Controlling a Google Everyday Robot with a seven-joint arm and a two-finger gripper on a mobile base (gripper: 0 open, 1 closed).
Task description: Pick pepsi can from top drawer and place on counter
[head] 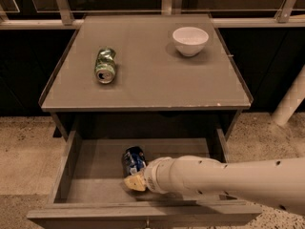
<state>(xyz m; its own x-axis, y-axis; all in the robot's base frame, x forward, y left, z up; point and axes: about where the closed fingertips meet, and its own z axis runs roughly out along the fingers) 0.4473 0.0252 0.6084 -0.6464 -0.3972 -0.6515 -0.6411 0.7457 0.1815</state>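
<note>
The pepsi can, dark blue with white and red markings, lies on its side in the middle of the open top drawer. My gripper is inside the drawer, at the end of my white arm that comes in from the lower right. Its yellowish fingertips sit right at the near side of the can, touching or almost touching it. The grey counter spans the frame above the drawer.
A green dented can lies on the counter's left part. A white bowl stands at its back right. A metal railing runs behind the counter. A white post stands at the right over speckled floor.
</note>
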